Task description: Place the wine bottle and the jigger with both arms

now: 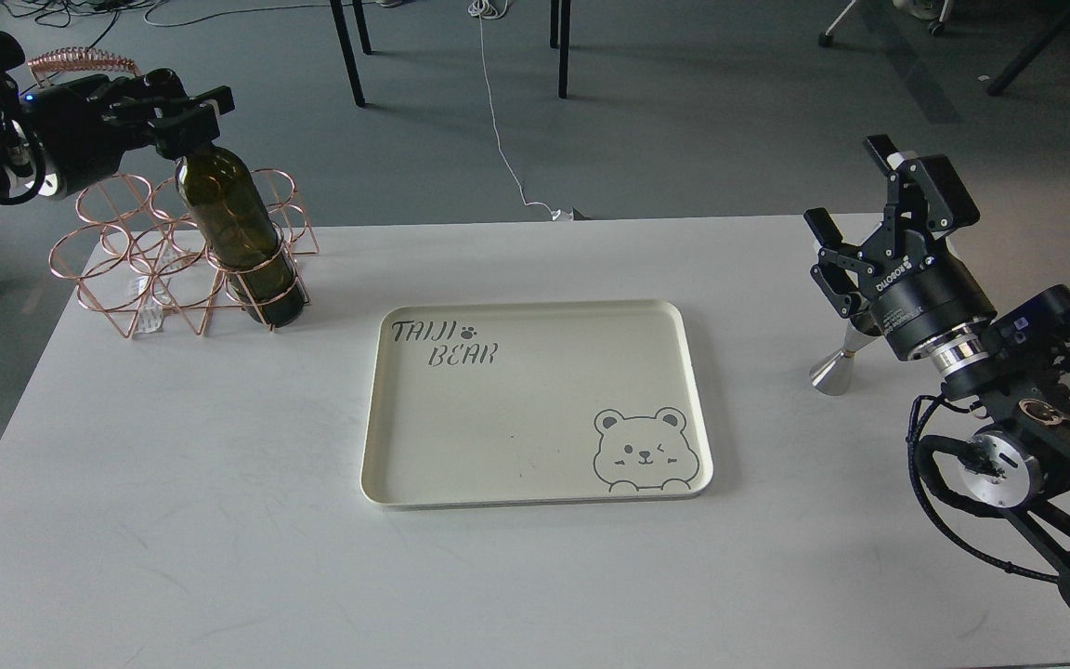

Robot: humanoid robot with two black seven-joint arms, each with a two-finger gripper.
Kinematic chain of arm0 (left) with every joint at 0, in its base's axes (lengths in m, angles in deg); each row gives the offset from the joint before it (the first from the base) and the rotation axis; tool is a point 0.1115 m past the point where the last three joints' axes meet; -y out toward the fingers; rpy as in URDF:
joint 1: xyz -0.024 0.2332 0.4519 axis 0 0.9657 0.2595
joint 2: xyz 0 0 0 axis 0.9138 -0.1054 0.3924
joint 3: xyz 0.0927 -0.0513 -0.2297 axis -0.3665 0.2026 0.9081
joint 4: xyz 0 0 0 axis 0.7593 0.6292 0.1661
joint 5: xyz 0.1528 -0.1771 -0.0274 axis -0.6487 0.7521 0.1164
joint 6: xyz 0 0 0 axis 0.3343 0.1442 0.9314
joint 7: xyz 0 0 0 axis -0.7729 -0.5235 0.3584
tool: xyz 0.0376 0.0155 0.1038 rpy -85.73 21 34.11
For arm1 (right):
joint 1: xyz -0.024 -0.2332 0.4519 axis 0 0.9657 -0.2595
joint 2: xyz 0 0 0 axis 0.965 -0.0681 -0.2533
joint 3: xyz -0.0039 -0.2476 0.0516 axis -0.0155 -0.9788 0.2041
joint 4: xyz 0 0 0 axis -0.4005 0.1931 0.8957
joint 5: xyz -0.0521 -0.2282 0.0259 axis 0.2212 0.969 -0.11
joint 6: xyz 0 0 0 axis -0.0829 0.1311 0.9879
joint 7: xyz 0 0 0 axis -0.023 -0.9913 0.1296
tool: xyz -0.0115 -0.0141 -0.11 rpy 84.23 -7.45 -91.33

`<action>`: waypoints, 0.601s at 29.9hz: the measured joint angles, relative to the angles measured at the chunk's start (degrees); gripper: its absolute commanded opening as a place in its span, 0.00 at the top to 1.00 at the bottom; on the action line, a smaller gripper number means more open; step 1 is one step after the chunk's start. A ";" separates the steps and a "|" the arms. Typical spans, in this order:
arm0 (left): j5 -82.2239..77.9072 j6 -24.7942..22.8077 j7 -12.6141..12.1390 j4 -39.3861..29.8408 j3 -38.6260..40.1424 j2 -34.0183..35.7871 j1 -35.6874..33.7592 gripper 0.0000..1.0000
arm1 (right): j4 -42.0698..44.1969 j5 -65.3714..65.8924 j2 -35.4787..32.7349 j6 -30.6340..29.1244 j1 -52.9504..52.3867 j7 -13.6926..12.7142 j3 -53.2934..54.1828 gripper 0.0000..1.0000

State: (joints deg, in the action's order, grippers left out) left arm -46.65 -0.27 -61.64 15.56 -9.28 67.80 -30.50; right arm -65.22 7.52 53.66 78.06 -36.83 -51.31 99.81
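Left pincer [184, 116] open around wine bottle [238, 237] neck at ten o'clock, bottle seated in copper wire rack [136, 255]; right pincer [879, 223] spread open above jigger [840, 367] at three o'clock on surface [219, 520], cream tray [535, 483] central

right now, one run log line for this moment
left tool: open around wine bottle neck, bottle in copper wire rack | right tool: open above jigger | tray: empty

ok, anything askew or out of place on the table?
Yes: the wine bottle leans in the copper wire rack, its neck in the open left tool. The cream tray is bare. The jigger stands off-tray, partly hidden behind the open right tool. No spills visible.
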 measured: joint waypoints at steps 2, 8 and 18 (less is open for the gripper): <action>0.14 0.00 0.00 -0.44 0.34 0.34 -0.22 0.05 | 0.00 0.00 0.00 0.00 0.01 0.00 0.01 0.02; 3.85 -0.35 0.00 -5.37 1.37 3.53 -3.74 0.03 | 0.00 0.24 0.00 0.00 0.01 0.00 0.22 0.01; 38.39 -0.50 -0.01 -13.74 1.09 4.86 -11.38 0.02 | 0.17 0.23 2.23 2.09 0.03 0.00 1.71 0.01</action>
State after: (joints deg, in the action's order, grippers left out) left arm -8.26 -0.78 -61.64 1.81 -8.19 72.66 -41.88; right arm -65.05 7.75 55.90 80.15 -36.80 -51.31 101.52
